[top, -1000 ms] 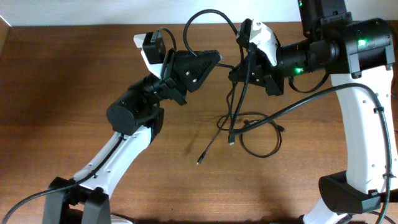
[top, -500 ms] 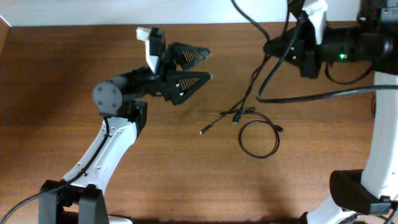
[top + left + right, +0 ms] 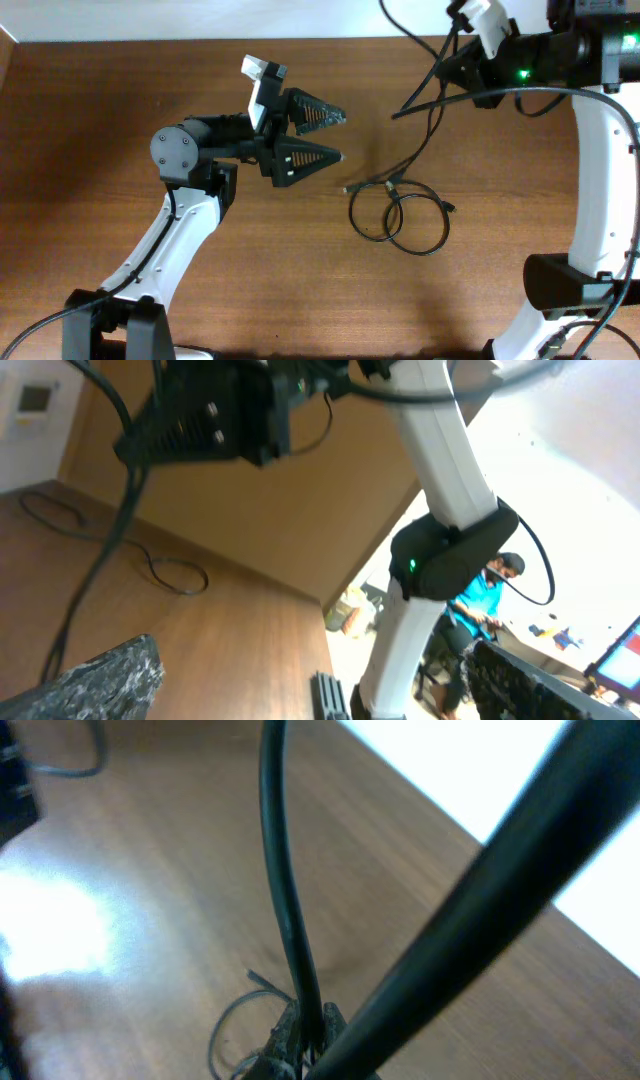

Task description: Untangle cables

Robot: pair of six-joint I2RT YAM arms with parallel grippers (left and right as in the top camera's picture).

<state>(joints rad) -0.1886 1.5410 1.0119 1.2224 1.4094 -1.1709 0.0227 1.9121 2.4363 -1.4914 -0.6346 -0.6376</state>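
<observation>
**Hanging strands above the coils**

Reaching in from the left, the left arm bends at its elbow and points across the table (image 3: 110, 230) towards the middle, its wrist rolled on its side. The left gripper (image 3: 341, 136) hangs above the wood with its two fingers spread wide, nothing between them. The left wrist view shows only the two dark fingertips (image 3: 105, 680) at its bottom corners, far apart. Beyond the table edge it also takes in a person in a turquoise shirt (image 3: 490, 598), whom the overhead view does not show.

Right of that gripper, the cables (image 3: 415, 218) lie on the table in overlapping loops, with small plugs at their upper left edge. Two lifted strands climb from the loops towards the top right.

The right arm stands at the right edge and reaches back over the table's far side. From overhead, the grip of the right gripper (image 3: 462, 68) is hard to read. The right wrist view settles it: the fingertips (image 3: 287, 1034) are pressed onto the lifted strands (image 3: 285, 910), loops faint below.
</observation>
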